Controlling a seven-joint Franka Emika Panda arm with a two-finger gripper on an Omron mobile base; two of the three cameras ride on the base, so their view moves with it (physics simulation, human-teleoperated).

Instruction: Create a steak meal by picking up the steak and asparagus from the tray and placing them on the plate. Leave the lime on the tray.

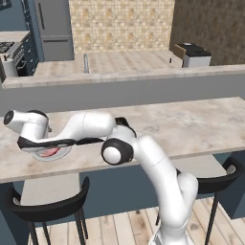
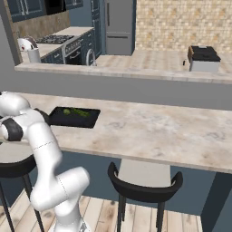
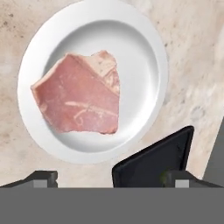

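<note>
Jaws released and standing wide, my gripper [image 3: 109, 177] hangs directly above the plate [image 3: 148, 65], where the steak [image 3: 81, 96] lies flat on the left half of the dish, free of my fingertips [image 3: 41, 177]. I judge the first half of the job done. Right of the plate on the worktop [image 2: 158, 127] sits the tray [image 2: 88, 120], touching it or just beside it, carrying the asparagus [image 2: 81, 112] and the lime [image 2: 66, 111]; the stalks are left to move and the lime stays. My arm reaches far left and low, forearm roughly level over the plate.
</note>
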